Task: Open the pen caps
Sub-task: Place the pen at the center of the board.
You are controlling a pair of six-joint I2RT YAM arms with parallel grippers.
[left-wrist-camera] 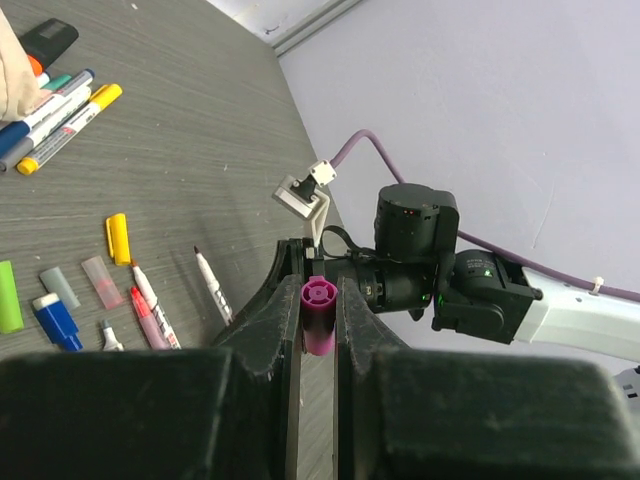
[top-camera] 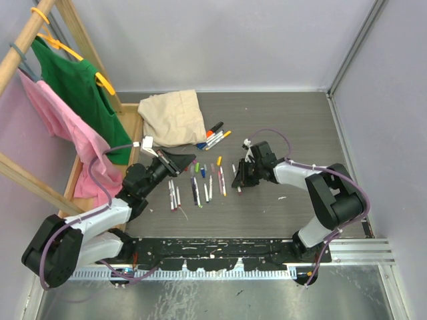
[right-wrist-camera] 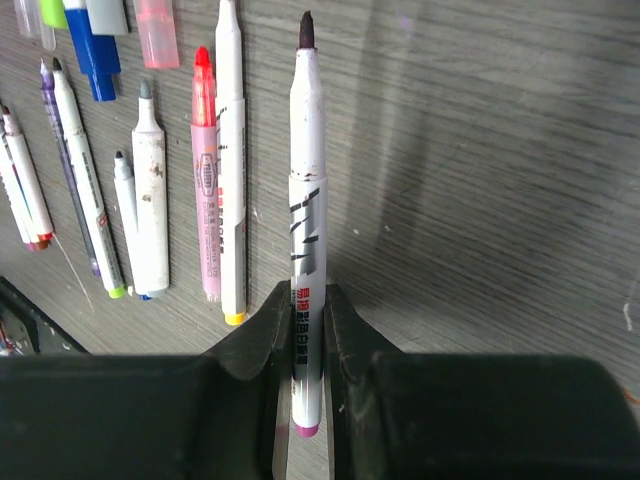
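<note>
- Cap point(left-wrist-camera: 318, 318), magenta, sits pinched btwn the L gripper point(left-wrist-camera: 318, 285) fingers, open end facing the wrist cam, held up off the table point(top-camera: 300, 133).
- L jaws are pressed together on the cap, w/ nothing else in that grip.
- Pen point(right-wrist-camera: 305, 200), white barrel w/ a bare dark tip, is clamped by the R gripper point(right-wrist-camera: 306, 300) near its rear end. A magenta butt pokes out behind the fingers.
- R jaws are squeezed onto the barrel. Tip points straight away from the gripper. Can't tell if the pen touches the table or rides just above it.
- Cap and pen are apart. In the top view the two grippers face each other, R one lower in the picture than the L one w/ a gap btwn.
- Row of pens point(right-wrist-camera: 150, 200) lies flat just left of the R fingers in the R wrist view, approx parallel to the held pen, most w/ tips bare.
- Yellow cap point(left-wrist-camera: 117, 238) and green cap point(left-wrist-camera: 8, 296) lie loose on the table, left of the L fingers in the L wrist view, among other small caps.
- Markers point(left-wrist-camera: 60, 110), a thicker bunch, lie further ahead-left of the L gripper, just beside the cloth point(top-camera: 172, 117).
- Rack point(top-camera: 40, 27) stands right beside the L arm, w/ a green shirt point(top-camera: 77, 87) and a pink shirt point(top-camera: 60, 127) hung on it.
</note>
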